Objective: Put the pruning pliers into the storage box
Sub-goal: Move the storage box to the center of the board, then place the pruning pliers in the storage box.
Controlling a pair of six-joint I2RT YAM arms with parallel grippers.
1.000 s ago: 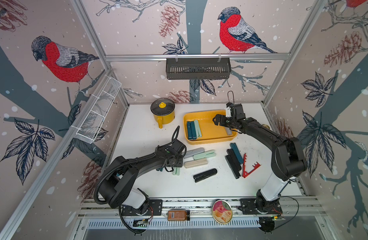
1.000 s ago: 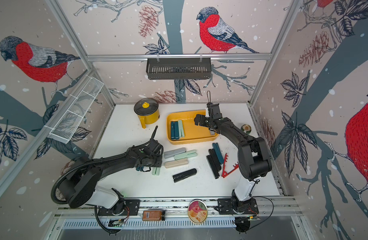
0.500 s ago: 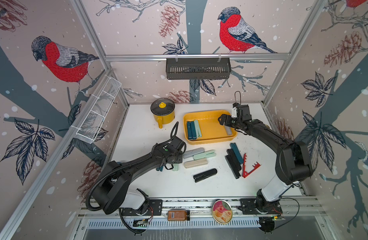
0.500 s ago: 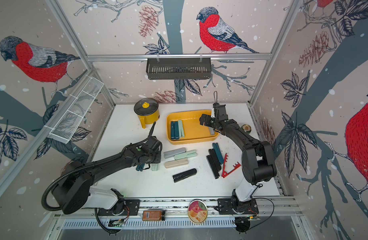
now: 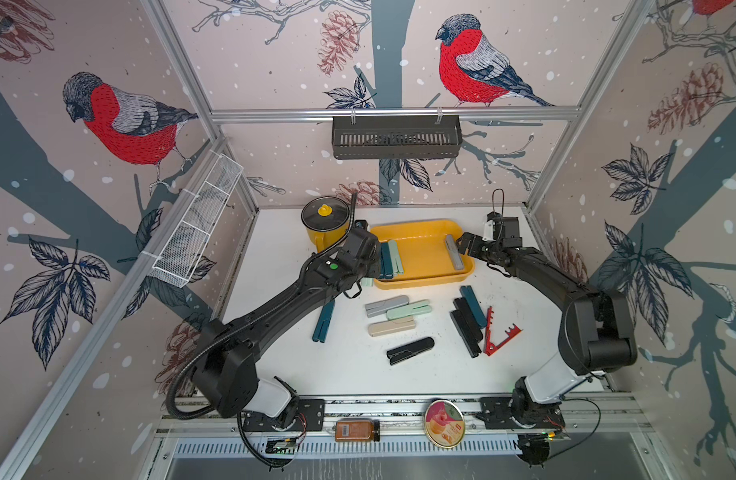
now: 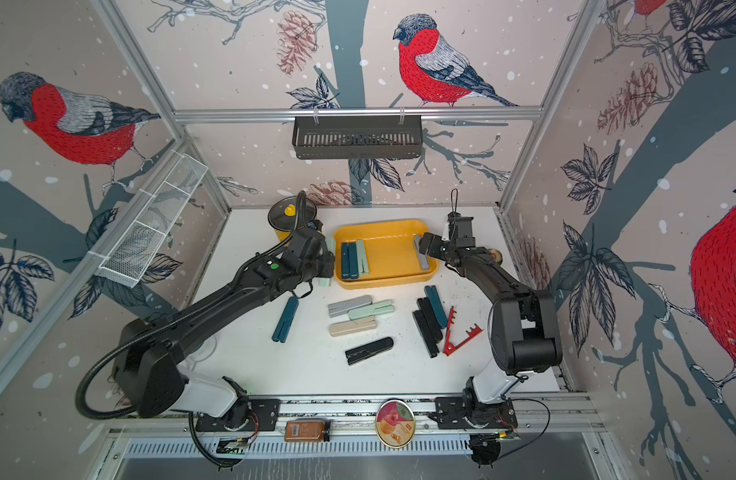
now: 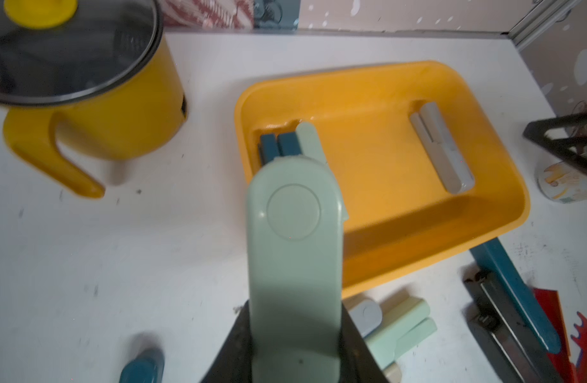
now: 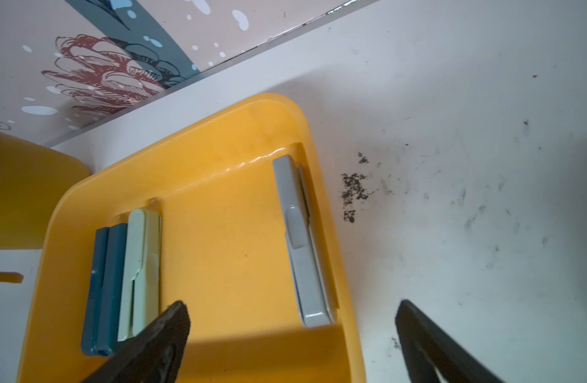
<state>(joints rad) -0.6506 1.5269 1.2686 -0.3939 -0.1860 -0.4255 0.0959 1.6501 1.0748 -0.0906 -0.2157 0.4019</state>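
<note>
**Operator:** What are you holding, and where is it?

**Me:** My left gripper (image 7: 293,345) is clenched on a mint plier (image 7: 295,238), gripped at one end with the free end pointing ahead. It hangs at the end wall of the storage box (image 5: 424,281) nearest the yellow pot (image 5: 324,224). I cannot tell whether its tip is past the rim. My right gripper (image 8: 292,335) stands wide and empty over the far end, above the grey plier (image 5: 455,253) lying there.

**Operator:** How do you finish this well?

**Me:** I judge I should carry it over the rim, high enough to clear the wall. Then I'd come down on the bare middle of the floor, beside the teal and mint pliers (image 5: 390,259) lying along that wall. I'd keep it parallel to them so nothing stacks, and let go only when it is low, so it cannot bounce out. My wrist is just beside the pot, so I'd swing away from it. More pliers wait on the table (image 5: 349,365), among them the red toothed one (image 5: 497,332).
</note>
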